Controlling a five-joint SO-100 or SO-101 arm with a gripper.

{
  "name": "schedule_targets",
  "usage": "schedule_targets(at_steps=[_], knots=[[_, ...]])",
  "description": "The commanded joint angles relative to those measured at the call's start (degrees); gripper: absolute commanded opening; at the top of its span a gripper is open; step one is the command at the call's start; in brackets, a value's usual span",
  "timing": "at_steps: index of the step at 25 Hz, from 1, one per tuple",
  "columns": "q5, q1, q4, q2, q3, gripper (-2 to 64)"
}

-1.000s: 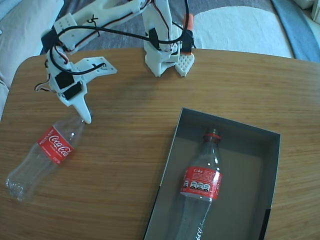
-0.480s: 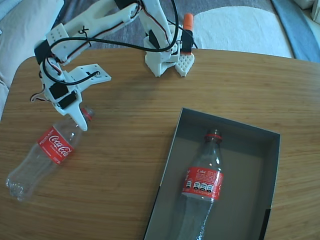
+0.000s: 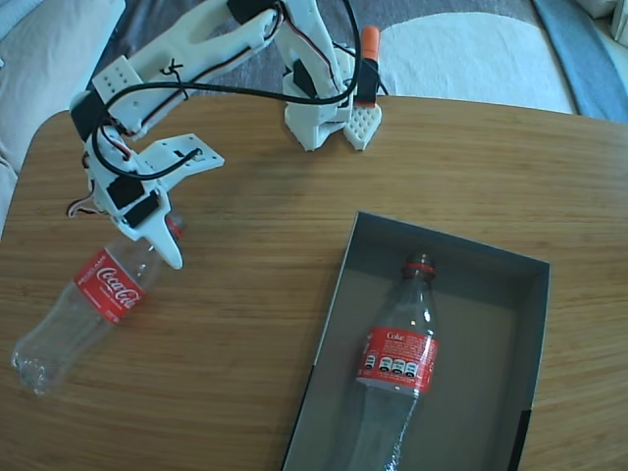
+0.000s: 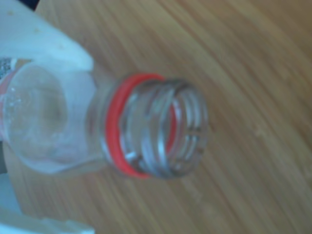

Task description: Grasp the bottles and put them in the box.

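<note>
Fixed view: one bottle [image 3: 396,365] lies in box [image 3: 441,251], 2nd bottle [image 3: 90,303] on desk [image 3: 255,285]. Hand [image 3: 167,240] open, fingers either side of its neck, not gripping yet; approx half done.

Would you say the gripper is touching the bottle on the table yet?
Cannot tell. In the wrist view a white finger overlaps the bottle near its shoulder, but neither view shows contact or a gap plainly.

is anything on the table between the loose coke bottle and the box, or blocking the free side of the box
Nothing visible. In the fixed view only bare table lies between the loose bottle and the box. The other bottle lies in the box toward its left wall, leaving the right part free. The gripper is already at the loose bottle's neck.
</note>
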Motion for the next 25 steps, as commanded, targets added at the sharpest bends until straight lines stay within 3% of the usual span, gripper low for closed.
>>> schedule_targets(at_steps=[1,11,14,25], knots=[[0.0,0.6,0.2,0.4,-1.8,40.7],[0.0,0.7,0.0,-1.8,-1.7,40.7],[0.0,1.1,-2.6,-3.9,-1.2,40.5],[0.0,1.1,-4.7,-4.8,0.6,40.1]])
